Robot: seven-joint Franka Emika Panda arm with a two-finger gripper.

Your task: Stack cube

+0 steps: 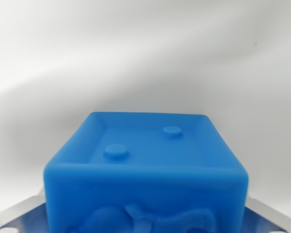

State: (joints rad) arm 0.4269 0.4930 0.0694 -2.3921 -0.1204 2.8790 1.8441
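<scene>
A blue cube (145, 160) fills the lower middle of the wrist view, very close to the camera. Its top face is recessed, with a raised rim and two round studs. A raised relief shows on its near side. My gripper (145, 216) is shut on the blue cube. The grey metal fingers (22, 216) press against its lower left and lower right sides, and only their edges show at the bottom corners. The cube's underside and whatever lies below it are hidden. No second cube is in view.
A plain white surface (145, 53) spreads behind and around the cube. A soft grey shadow lies across it just beyond the cube's far edge.
</scene>
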